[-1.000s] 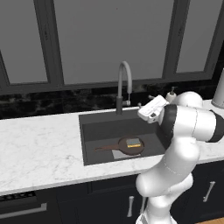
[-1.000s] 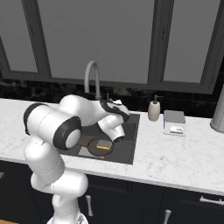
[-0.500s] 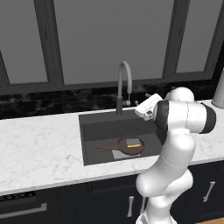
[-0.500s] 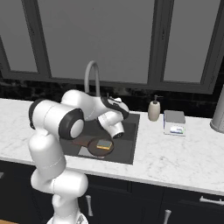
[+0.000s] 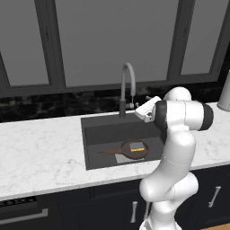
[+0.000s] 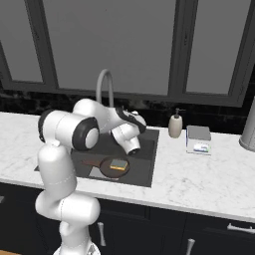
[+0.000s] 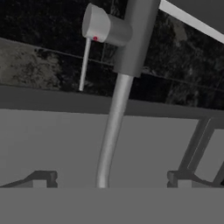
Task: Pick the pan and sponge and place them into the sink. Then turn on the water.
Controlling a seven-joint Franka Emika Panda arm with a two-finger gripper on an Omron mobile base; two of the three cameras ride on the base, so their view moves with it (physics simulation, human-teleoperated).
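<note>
The gripper (image 5: 143, 110) hangs above the back right part of the sink (image 5: 92, 130), its jaws spread wide and grasping nothing. It sits just right of the gooseneck faucet (image 5: 126, 87), near the faucet's base. In the hand view the faucet (image 7: 114, 122) appears upside down and close, its dark base at the top with a side knob and a thin lever (image 7: 84, 64) sticking out; the two dark fingertips (image 7: 43, 178) stand well apart on either side of the grey stem.

The pan (image 5: 133, 150) lies flat on the sink floor, below and in front of the gripper, handle pointing left. The sponge (image 5: 137, 146) rests inside the pan, yellow with a grey top. No stream runs from the spout.

On the counter right of the sink stand a beige soap-pump bottle (image 6: 175, 125) and a blue-and-white box (image 6: 198, 139).
</note>
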